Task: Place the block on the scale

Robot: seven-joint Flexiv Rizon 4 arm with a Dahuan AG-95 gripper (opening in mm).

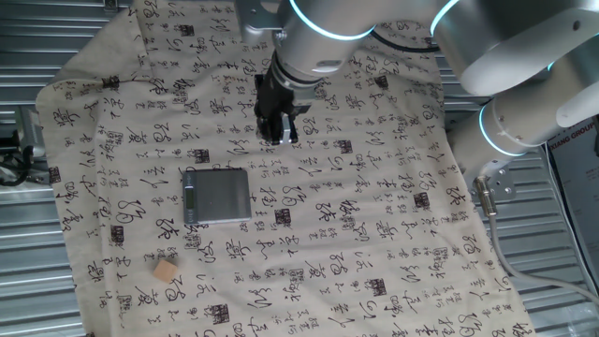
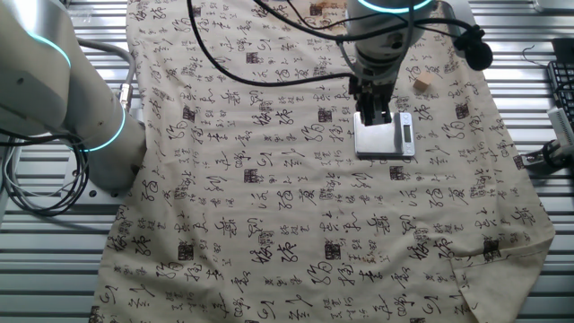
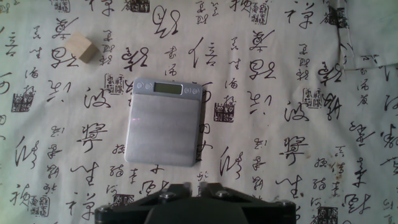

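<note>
The block (image 1: 166, 271) is a small tan cube lying on the printed cloth near the front left. It also shows in the other fixed view (image 2: 423, 82) and at the top left of the hand view (image 3: 83, 48). The scale (image 1: 217, 195) is a flat grey square plate with a small display strip on one edge, also seen in the other fixed view (image 2: 384, 136) and the hand view (image 3: 165, 124). My gripper (image 1: 276, 131) hangs above the cloth beside the scale, well away from the block. Its fingers are close together and hold nothing (image 3: 198, 186).
A cream cloth (image 1: 374, 234) printed with black characters covers the table, which has ribbed metal around it. The arm's base (image 2: 90, 135) and cables (image 2: 36, 188) stand at one side. A keyboard edge (image 2: 560, 90) shows at the other side.
</note>
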